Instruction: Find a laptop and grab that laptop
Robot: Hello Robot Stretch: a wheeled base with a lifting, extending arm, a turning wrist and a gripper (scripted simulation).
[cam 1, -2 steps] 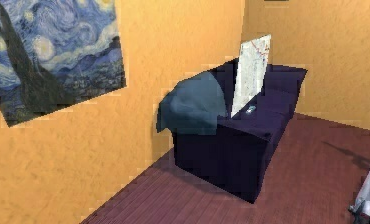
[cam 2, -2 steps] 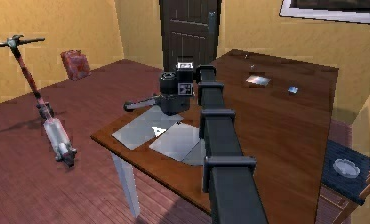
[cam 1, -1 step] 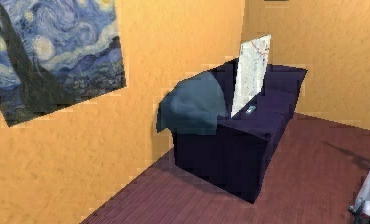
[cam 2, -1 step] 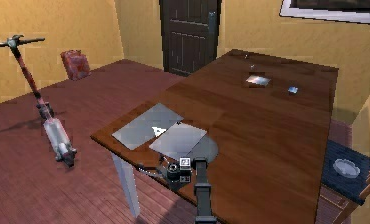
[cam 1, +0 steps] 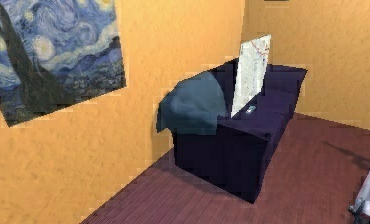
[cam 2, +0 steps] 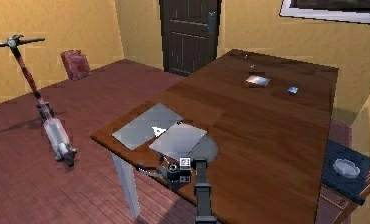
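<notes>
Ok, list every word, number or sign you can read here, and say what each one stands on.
No text can be read.
White panel on the sofa: faint marks, too blurred to read.
White squares on the arm: black marks, no words.
Laptop and painting: no text seen.

Fwd view: 1 wall painting [cam 1: 58,55], 1 dark blue sofa [cam 1: 243,150], 1 teal cushion [cam 1: 193,105], 1 white flat panel [cam 1: 251,72], 1 small object [cam 1: 251,109] on the seat.

Arm side view: 1 worktop [cam 2: 283,140], 1 laptop [cam 2: 158,130], 2 little bits on the far end, i.e. grey bit [cam 2: 258,79] + blue bit [cam 2: 292,90]. Also 1 scooter [cam 2: 43,110], 1 dark door [cam 2: 188,35], 1 reddish chair [cam 2: 76,63], 1 framed pic [cam 2: 333,8].
</notes>
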